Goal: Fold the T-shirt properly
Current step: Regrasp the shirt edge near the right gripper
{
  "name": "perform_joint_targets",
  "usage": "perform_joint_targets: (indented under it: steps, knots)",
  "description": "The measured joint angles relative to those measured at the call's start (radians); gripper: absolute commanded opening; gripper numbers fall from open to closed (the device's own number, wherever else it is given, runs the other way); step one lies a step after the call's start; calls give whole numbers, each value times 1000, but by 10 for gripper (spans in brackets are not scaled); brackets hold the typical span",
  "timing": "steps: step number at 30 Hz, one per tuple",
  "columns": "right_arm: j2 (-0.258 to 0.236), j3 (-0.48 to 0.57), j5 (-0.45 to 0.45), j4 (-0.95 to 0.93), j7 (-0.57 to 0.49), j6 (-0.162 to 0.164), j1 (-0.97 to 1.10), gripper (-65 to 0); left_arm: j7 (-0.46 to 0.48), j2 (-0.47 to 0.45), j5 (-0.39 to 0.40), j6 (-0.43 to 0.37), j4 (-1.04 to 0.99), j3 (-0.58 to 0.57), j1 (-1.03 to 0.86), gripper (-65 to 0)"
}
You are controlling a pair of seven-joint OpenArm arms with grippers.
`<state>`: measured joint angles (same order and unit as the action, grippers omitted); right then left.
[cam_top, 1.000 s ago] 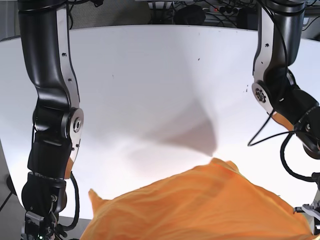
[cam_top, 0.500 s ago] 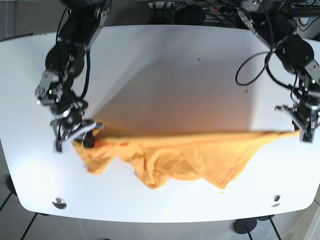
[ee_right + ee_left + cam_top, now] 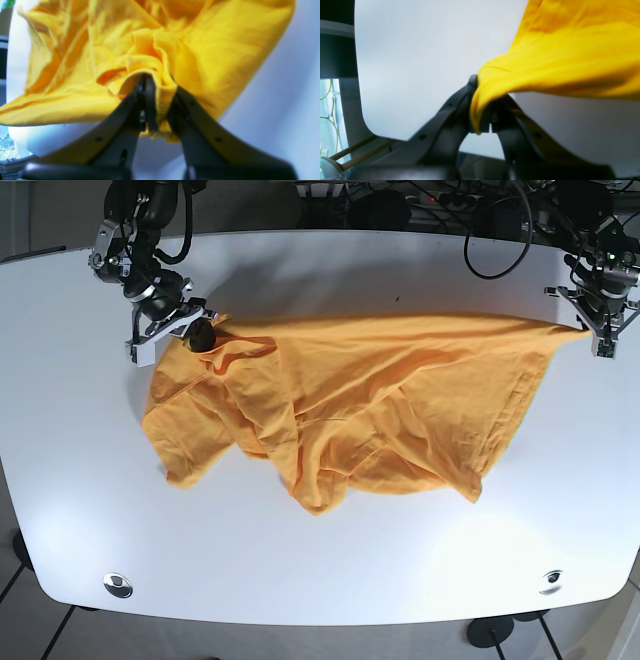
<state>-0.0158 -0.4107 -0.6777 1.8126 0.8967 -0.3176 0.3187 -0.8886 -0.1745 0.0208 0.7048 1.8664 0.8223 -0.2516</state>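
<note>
T-shirt (image 3: 360,405), orange, crumpled across upper middle of white bench (image 3: 300,570), top edge stretched taut. Left gripper (image 3: 598,330) at upper right, fingers (image 3: 460,105) clamped on one corner. Right gripper (image 3: 172,330) at upper left, fingers (image 3: 147,100) pinched on bunched fabric.

T-shirt (image 3: 340,410) – moved from near table (image 3: 320,570) edge toward the far side, went from hanging bunched to spread flatter. Left gripper (image 3: 598,330) and right gripper (image 3: 170,330) – both carried farther back, edge stretched between them.
</note>
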Motion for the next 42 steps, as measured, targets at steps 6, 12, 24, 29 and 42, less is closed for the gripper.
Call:
perform_joint_targets:
  steps: [6, 12, 24, 29, 42]
  knots:
    - [-64, 122, -3, 185, -4, -3, 67, -24, 3, -1, -1, 0, 0, 2, -13, -650]
    - [-185, 294, 69, 174, -5, 0, -42, -24, 4, -1, -1, 0, 0, -3, -12, -650]
    - [-133, 640, 472, -79, -2, -18, -360, -24, 9, -1, 1, 0, 0, -33, -11, -650]
    - [-86, 636, 488, -315, -15, -8, -531, -24, 8, -1, -1, 0, 0, -32, -12, -650]
    - [-92, 634, 239, -551, -86, -3, -620, -537, 7, 0, -3, 0, -1, -58, -1, -650]
